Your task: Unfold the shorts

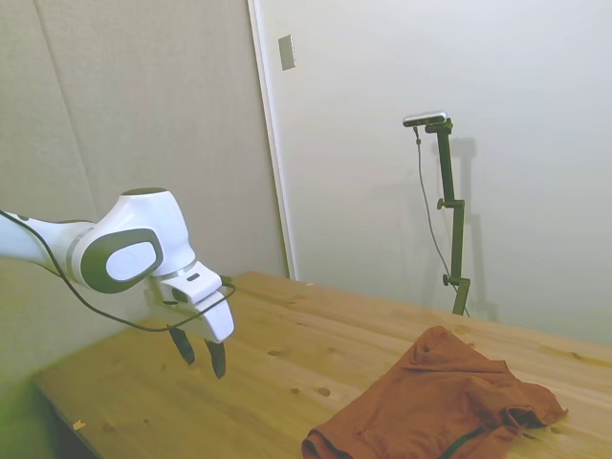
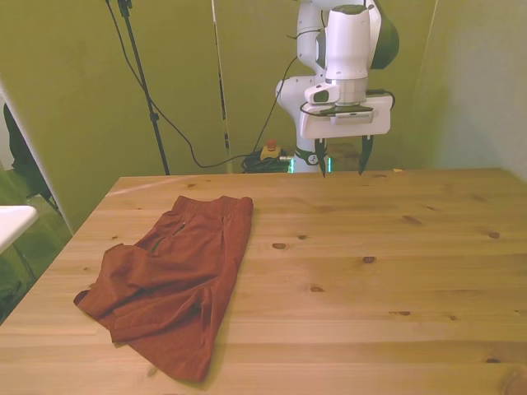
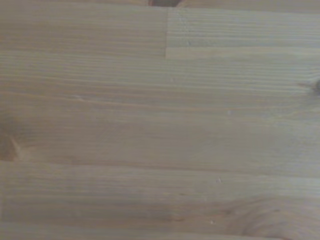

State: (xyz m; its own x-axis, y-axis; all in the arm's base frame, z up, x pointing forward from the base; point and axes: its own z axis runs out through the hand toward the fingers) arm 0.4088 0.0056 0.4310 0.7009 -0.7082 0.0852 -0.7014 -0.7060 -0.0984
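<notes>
Rust-orange shorts [image 2: 175, 280] folded — long axis near-to-far | tool [image 2: 342, 162] spread, apart

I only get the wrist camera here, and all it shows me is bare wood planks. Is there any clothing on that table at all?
Observer: Yes, rust-orange shorts lie crumpled on the wooden table, toward the front view's left.
Operator: Is the claw holding them?
Observer: No. The claw hangs open above bare wood, apart from the shorts.
Operator: Are they spread flat?
Observer: No, they lie folded over, with a dark drawstring showing in the side view.
</notes>
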